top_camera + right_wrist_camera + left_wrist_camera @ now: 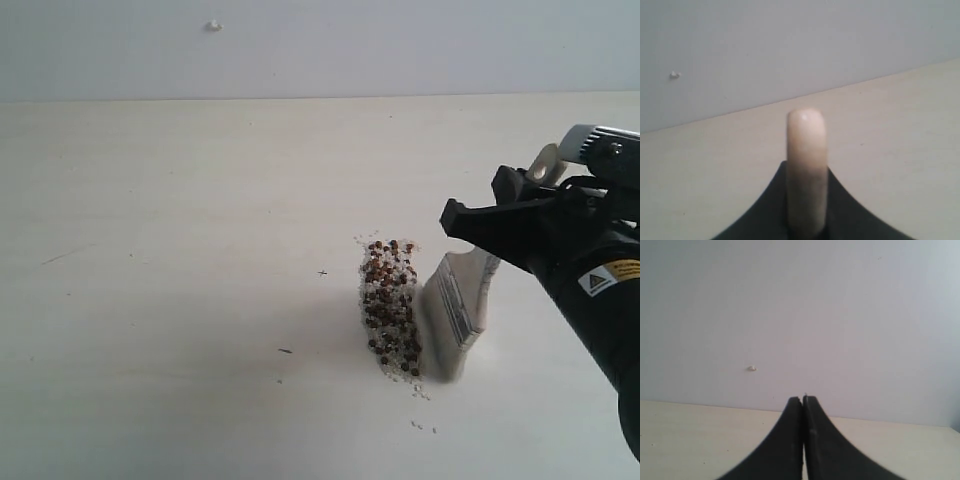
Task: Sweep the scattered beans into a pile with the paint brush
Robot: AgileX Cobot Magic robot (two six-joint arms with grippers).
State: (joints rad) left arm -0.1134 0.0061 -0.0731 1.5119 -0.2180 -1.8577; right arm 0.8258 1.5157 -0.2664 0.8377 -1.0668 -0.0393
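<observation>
While the right tool clamps the paint brush beside the pile, stray crumbs lie nearby. The left tool sits pressed together.

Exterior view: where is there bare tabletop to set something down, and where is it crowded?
Free: the table left of the pile, out to the picture's edge, and the strip between pile and back wall. Crowded: right of centre, where pile, paint brush and right gripper meet.

Matt, smooth pale table — paint brush handle glossy, ferrule metallic.
</observation>
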